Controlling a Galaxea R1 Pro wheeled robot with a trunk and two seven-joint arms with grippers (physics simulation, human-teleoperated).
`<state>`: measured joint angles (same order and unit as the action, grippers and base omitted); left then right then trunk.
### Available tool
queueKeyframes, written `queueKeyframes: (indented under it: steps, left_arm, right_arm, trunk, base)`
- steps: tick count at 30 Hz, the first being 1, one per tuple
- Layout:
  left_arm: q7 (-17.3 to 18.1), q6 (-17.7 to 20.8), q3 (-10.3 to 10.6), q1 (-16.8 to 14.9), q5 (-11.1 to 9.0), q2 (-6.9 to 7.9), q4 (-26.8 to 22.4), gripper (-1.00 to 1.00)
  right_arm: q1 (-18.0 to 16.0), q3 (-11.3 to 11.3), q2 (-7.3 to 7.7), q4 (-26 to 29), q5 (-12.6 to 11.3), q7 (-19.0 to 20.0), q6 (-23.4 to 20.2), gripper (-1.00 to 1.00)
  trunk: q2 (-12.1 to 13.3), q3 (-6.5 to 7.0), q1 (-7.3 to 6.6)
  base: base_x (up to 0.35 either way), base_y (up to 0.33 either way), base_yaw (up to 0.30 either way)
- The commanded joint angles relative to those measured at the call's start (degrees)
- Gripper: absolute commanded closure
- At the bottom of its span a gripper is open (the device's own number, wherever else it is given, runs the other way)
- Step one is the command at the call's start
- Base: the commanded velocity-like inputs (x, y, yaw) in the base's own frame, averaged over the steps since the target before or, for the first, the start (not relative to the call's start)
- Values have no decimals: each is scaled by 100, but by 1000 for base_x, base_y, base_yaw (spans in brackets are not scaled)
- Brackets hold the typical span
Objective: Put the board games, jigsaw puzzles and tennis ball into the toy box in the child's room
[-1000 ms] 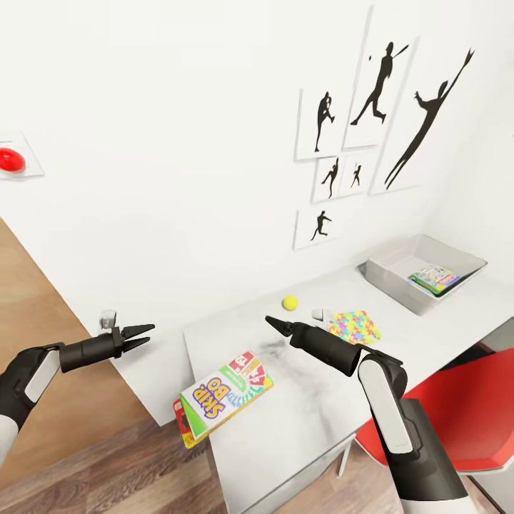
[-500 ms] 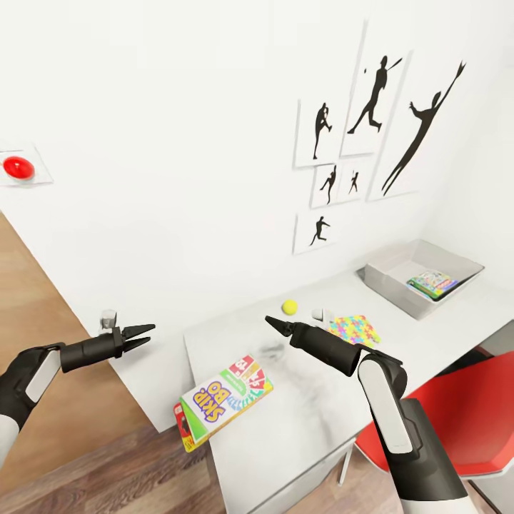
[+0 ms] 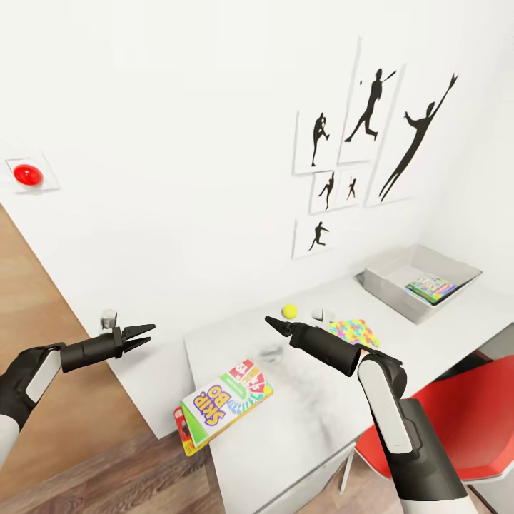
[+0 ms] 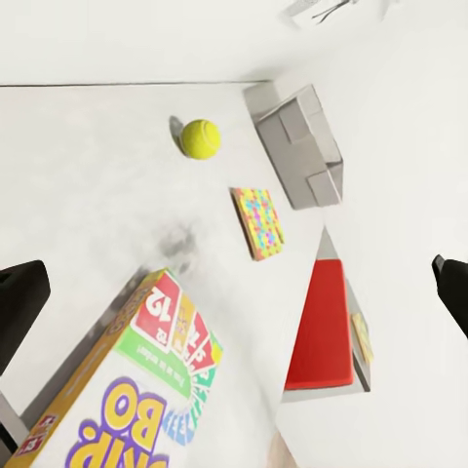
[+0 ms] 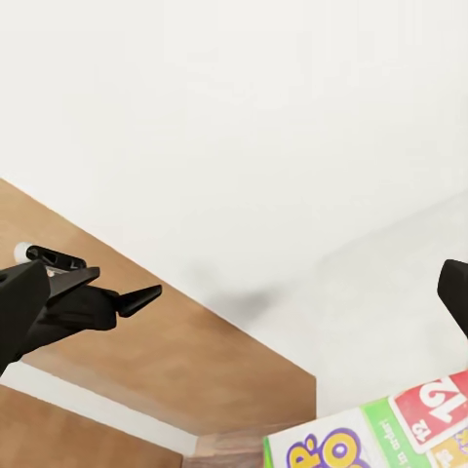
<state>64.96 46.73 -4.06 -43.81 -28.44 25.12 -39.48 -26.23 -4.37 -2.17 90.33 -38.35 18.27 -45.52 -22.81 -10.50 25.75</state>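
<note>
On the long white table in front of me, a flat cartoon-printed board game box overhangs the near corner. The small yellow-green tennis ball and a jigsaw-patterned flat puzzle lie farther along. The light grey toy box at the far end holds another colourful printed box.

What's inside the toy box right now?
The toy box holds one flat colourful printed box, lying near its right side. The front wall hides part of the floor, so anything lying low there cannot be seen.
</note>
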Motion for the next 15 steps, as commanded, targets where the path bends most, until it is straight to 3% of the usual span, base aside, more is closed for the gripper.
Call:
queueKeyframes:
  steps: [1,15]
  left_arm:
    - [4,38,2,-5,-21,2,1,-100]
    - [-1,38,3,-5,-21,-7,-6,-100]
  right_arm:
    - [-5,7,-3,2,12,19,-27,-100]
    - [-5,23,-2,2,19,24,-27,-100]
  trunk:
    - [-11,-2,4]
    - [-11,130,4]
  base:
    - [0,0,0]
    - [0,0,0]
